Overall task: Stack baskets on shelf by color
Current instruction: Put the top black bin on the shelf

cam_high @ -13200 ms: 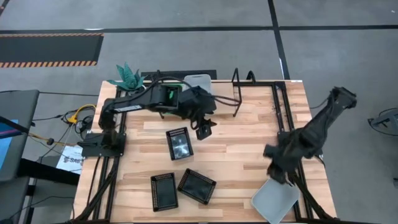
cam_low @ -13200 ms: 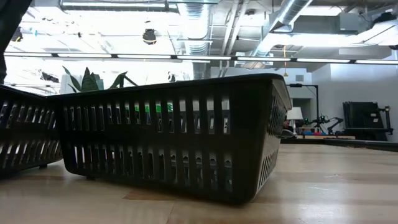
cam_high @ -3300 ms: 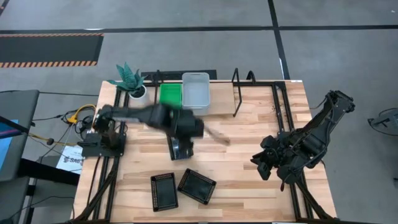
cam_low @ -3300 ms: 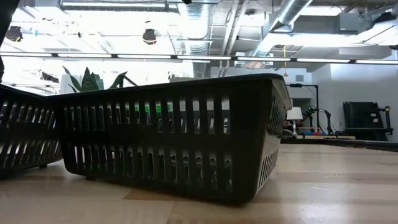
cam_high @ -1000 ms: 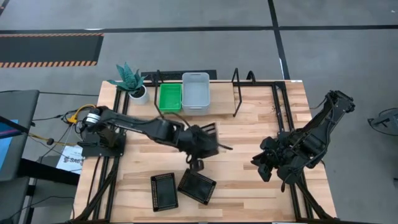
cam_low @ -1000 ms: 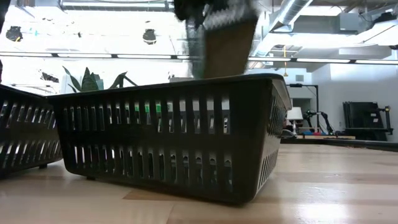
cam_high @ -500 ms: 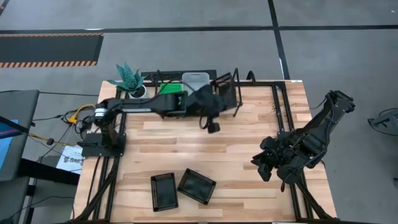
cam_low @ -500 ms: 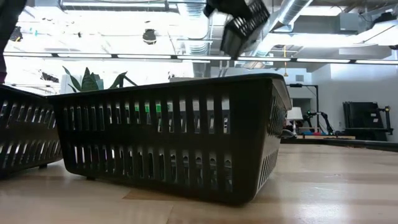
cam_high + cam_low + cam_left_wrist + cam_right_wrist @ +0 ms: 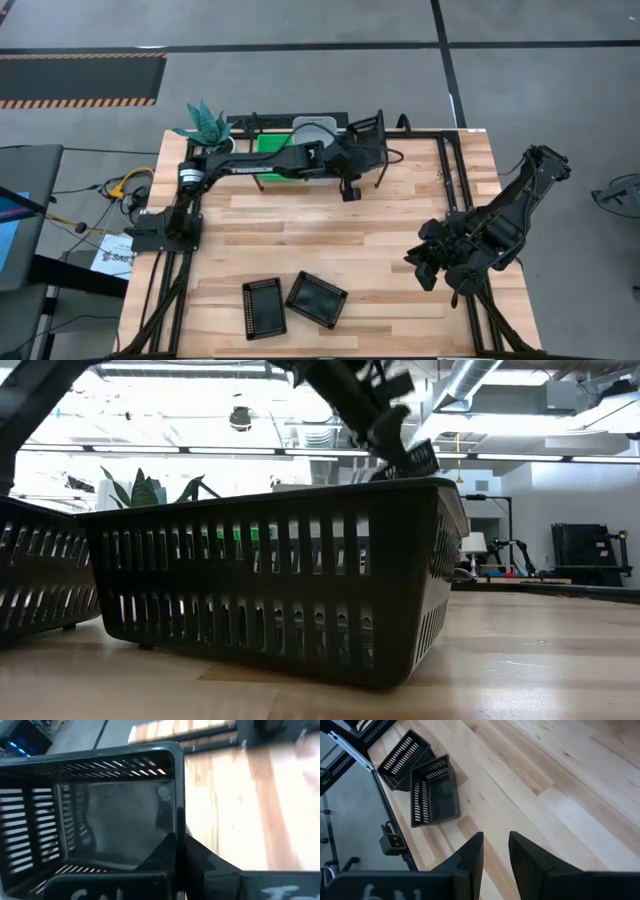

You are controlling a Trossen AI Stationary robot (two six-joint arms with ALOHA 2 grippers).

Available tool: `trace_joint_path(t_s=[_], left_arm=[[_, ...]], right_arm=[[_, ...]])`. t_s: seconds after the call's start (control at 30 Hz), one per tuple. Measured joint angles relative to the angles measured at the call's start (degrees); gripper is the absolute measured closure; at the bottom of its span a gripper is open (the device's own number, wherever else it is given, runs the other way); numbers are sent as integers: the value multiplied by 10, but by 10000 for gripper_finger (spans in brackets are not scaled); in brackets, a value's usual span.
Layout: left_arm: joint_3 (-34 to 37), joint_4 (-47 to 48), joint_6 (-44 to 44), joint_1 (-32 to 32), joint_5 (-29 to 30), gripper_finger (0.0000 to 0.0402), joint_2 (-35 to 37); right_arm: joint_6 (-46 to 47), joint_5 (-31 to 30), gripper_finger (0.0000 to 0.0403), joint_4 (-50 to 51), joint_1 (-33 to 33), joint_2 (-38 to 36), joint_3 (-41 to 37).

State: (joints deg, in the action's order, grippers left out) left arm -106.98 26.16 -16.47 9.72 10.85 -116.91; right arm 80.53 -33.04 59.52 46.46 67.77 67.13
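My left gripper [image 9: 352, 150] reaches over the shelf [image 9: 403, 124] at the table's far edge and is shut on a black mesh basket [image 9: 368, 129], also seen in the left wrist view [image 9: 100, 820]. That basket hangs tilted to the right of the white basket [image 9: 318, 126] and the green basket [image 9: 268, 144], both partly hidden by the arm. Two more black baskets [image 9: 263, 307] [image 9: 317, 298] rest on their bottoms near the table's front edge. My right gripper [image 9: 495, 851] waits open at the table's right side with nothing between its fingers. My left gripper grips one wall of the black basket at its rim [image 9: 178, 827], one finger [image 9: 161, 854] inside the basket and the other [image 9: 210, 865] outside. The basket is lifted clear and tilted [image 9: 403, 455] above the shelf's right part.
A potted plant [image 9: 205, 125] stands at the far left corner. The shelf's upright wire loop [image 9: 381, 160] is close beside the carried basket. Bare tabletop [image 9: 330, 230] lies between the shelf and the two near baskets, which fill the low view [image 9: 270, 590].
My left gripper has carried the black basket from the middle of the table toward the far edge and a little right, over the shelf beside the white basket. The basket has been lifted off the table and tilted.
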Motion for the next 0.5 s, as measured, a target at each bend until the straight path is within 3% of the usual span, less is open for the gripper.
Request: trace_joint_path(t_s=[0.5], left_arm=[[0, 43, -11, 11, 10, 401, -72]], right_arm=[[5, 2, 285, 0, 0, 0, 0]])
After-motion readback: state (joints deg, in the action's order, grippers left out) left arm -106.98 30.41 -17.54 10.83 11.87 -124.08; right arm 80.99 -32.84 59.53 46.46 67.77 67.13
